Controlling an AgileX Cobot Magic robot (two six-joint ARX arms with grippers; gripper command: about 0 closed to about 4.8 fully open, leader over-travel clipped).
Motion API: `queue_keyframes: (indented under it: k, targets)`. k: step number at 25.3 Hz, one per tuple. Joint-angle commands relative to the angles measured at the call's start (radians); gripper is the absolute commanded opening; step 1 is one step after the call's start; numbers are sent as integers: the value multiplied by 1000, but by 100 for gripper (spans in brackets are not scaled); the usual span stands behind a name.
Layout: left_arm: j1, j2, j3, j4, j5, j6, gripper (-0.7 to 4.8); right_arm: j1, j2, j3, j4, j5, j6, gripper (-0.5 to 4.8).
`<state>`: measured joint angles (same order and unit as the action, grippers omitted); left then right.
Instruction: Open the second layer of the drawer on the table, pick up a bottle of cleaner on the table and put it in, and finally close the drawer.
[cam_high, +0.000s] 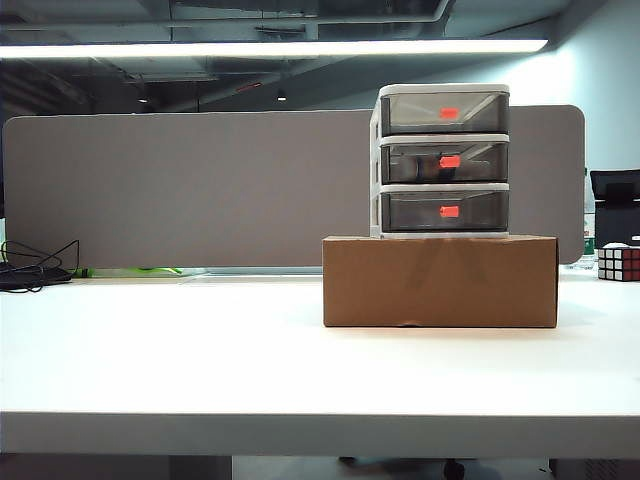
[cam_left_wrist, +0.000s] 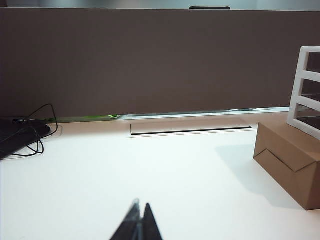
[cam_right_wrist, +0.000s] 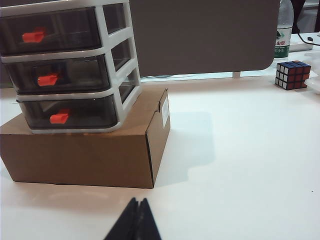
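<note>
Starting at the left, a tangle of black cables lies by the grey partition, well clear of any work. My left pincer hangs low over bare white table, its fingers nearly closed, parked well short of the cardboard box. That box sits mid-table as a plinth, I reckon to lift the drawer unit to a handy height. All three tiers look shut; the second layer of the drawer shows its orange-red tab and something dark inside, which I judge could be the cleaner, though I can't say for sure. The only bottle I can see stands at the far right. My right pincer hovers before the box's corner, tips closed and empty, facing the drawer fronts. Far right, a Rubik's cube sits near a green-labelled water bottle, both out of play.
</note>
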<state>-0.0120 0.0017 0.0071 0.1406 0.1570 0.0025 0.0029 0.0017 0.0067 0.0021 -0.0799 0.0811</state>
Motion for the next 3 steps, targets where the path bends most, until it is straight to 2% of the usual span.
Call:
queue_keyframes:
  k: [1,3]
  targets:
    - [2,0,0,10,4,-3,-5,0,-2,-6,17,3,-3,0]
    - [2,0,0,10,4,-3,-5,0,-2,-6,17,3,-3,0]
